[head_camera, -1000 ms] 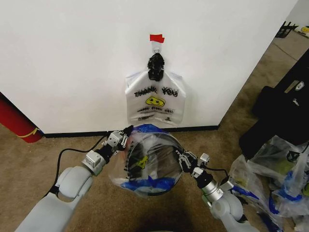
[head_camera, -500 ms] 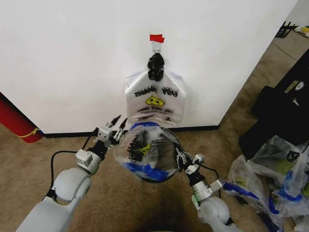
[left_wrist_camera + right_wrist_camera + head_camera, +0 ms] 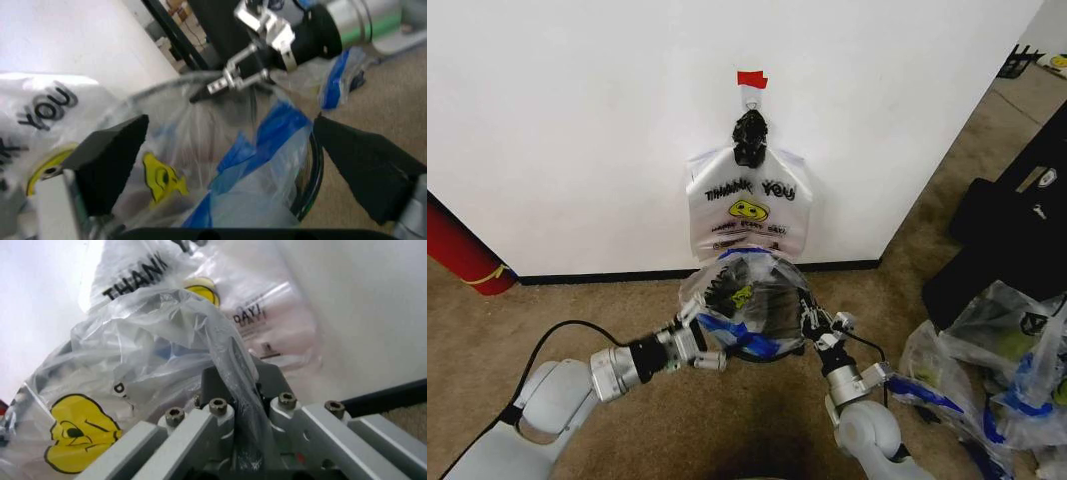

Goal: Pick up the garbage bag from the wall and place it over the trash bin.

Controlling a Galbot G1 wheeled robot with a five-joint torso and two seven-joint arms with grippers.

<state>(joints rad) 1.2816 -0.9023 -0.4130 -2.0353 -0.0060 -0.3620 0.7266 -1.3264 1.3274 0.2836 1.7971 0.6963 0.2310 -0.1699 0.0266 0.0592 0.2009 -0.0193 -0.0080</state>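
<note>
White wall (image 3: 577,120), crinkly blue-patched garbage bag (image 3: 747,300) over trash bin (image 3: 772,350)

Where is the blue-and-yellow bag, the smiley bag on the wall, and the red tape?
garbage bag (image 3: 745,300), head view, crinkly top.
THANK YOU bag (image 3: 749,212), head view, yellow smiley.
red tape (image 3: 751,78), head view, strip's middle.

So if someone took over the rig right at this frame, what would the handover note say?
Left gripper: open, at the near-left rim of the trash bin, holding nothing.
Right gripper: shut on the garbage bag at the bin's right rim.
The bag is off the wall and draped over the bin's mouth, in front of the baseboard. The THANK YOU bag hangs on the hook above it.
Done: bag fetched and spread over the bin.
Left: seat the bag's edge around the rim, release the right gripper.
</note>
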